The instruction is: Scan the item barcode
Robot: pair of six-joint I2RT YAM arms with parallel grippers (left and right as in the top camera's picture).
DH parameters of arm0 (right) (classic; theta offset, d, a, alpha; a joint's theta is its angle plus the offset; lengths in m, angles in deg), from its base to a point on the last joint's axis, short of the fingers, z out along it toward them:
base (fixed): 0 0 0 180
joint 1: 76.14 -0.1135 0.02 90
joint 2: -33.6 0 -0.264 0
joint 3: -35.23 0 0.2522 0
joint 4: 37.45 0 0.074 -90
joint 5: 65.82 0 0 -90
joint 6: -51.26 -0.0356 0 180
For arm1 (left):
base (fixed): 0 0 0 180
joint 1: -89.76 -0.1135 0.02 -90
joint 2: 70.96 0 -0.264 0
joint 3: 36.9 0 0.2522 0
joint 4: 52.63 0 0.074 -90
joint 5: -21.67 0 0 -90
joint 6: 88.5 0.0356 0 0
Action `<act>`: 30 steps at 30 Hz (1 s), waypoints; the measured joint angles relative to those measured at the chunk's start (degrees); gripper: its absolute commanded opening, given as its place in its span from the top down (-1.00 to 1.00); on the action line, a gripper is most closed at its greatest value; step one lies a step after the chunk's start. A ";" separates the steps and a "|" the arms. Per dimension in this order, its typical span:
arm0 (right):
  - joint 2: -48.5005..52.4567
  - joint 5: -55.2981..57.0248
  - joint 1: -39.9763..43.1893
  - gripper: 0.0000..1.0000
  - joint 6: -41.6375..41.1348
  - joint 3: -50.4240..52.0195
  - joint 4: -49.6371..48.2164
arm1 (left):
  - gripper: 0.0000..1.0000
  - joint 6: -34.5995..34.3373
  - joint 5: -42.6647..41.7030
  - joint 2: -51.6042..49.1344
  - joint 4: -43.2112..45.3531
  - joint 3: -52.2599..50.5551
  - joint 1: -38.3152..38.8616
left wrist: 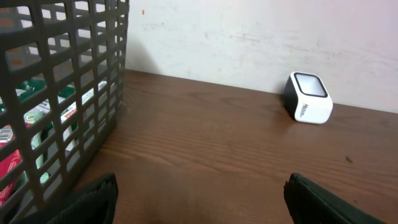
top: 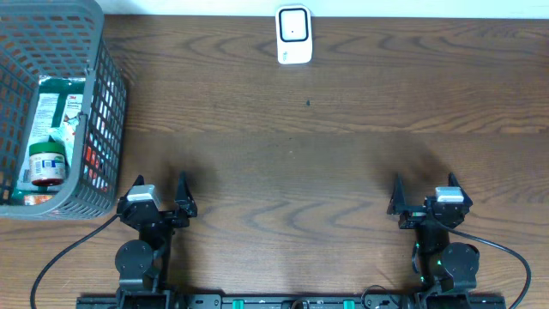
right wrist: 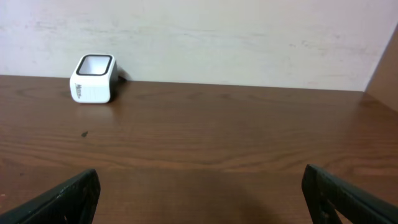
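Seen from overhead, the upper left and left edge of the frame are taken up by a grey mesh basket [top: 99, 94]. Its tall wall is seen as a barrier on the left of the left wrist view. The packed items [top: 47, 159] inside are walled in on every side and exposed only from above. A white scanner [top: 293, 34] is set at top centre, near the back wall [right wrist: 217, 37]. Elsewhere, bare table [top: 343, 146] is shown across the middle and right.
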 measured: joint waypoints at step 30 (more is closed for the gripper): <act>0.00 0.00 0.02 -0.98 0.00 0.00 0.02 | -0.74 -2.38 -6.32 -6.73 -19.58 18.51 0.00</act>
